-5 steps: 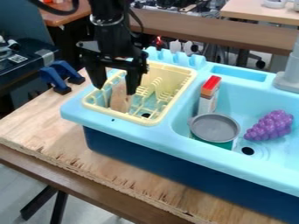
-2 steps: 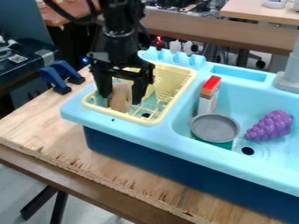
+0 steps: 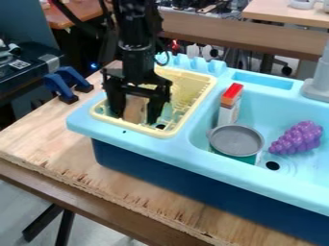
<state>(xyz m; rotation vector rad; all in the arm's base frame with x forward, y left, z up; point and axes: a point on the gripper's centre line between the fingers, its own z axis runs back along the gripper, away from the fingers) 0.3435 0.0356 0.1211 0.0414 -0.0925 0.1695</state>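
The black gripper (image 3: 135, 118) hangs down into the pale yellow dish rack (image 3: 200, 95) at the sink's left side. Its two fingers stand apart, open, one on either side of a tan, wooden-looking block (image 3: 135, 109) in the rack. Whether either finger touches the block, I cannot tell. The block's upper part lies between the fingers, and its far side is hidden by the gripper.
In the light blue sink (image 3: 270, 101), right of the rack, are a grey pan (image 3: 235, 140), a white box with a red-orange top (image 3: 231, 103) and purple grapes (image 3: 297, 138). Blue clamps (image 3: 69, 84) sit at the table's left edge; a grey faucet (image 3: 319, 79) stands at right.
The gripper has moved slightly right and lower into the rack, its fingers now further down around the tan block. The pan, box and grapes have not moved.
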